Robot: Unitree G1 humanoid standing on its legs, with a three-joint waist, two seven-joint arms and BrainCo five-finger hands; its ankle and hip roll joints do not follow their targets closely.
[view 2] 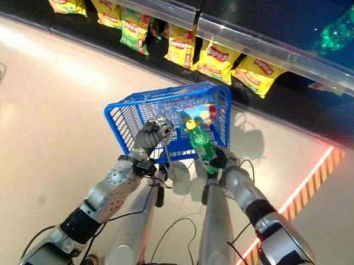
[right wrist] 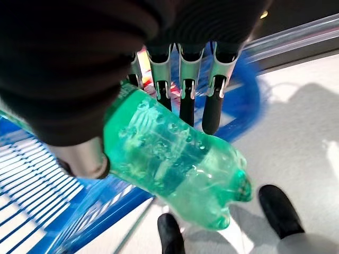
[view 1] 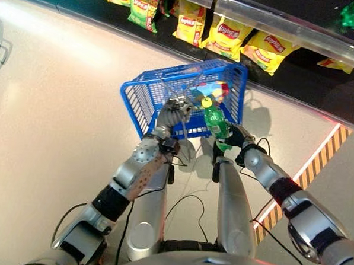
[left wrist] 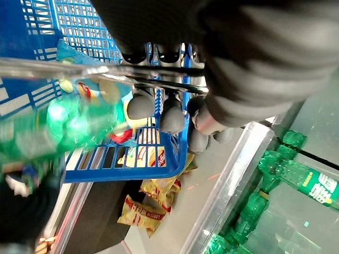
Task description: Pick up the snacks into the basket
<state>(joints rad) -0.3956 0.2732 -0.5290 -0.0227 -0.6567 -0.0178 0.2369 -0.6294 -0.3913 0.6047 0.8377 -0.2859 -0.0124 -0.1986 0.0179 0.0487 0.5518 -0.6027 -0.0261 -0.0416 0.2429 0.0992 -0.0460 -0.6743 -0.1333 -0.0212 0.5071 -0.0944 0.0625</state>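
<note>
Right hand [view 1: 235, 137] is seen curled round the lower part of a green bottle [view 1: 215, 122], with fingers [right wrist: 183, 90] wrapped over one side and the thumb against the other, as the right wrist view shows. From this hand the bottle is held tilted, its yellow cap [view 1: 206, 102] pointing away over the near rim of a blue basket [view 1: 144, 92], and its base sticking out past the hand on the robot's side. Most of the bottle is placed above the basket's near wall, so it is held in the air and not yet laid inside.

Left hand [view 1: 173, 111] is closed on the thin metal handle [left wrist: 79, 71] of the basket, the fingers [left wrist: 172, 114] being hooked over the wire in the left wrist view. The basket is found just ahead of both hands, hanging above the pale floor [view 1: 60, 102]. Inside it, beyond the bottle's cap, a colourful snack bag [view 1: 215, 90] is seen lying against the far wall.

Farther out from the hands, past the basket, a dark shelf [view 1: 298, 85] is lined with yellow chip bags [view 1: 229, 37] and a green chip bag [view 1: 145, 11]. More green bottles [left wrist: 286, 169] are seen behind a clear rail in the left wrist view. To the right of the right hand an orange striped strip [view 1: 318, 158] is laid along the floor.
</note>
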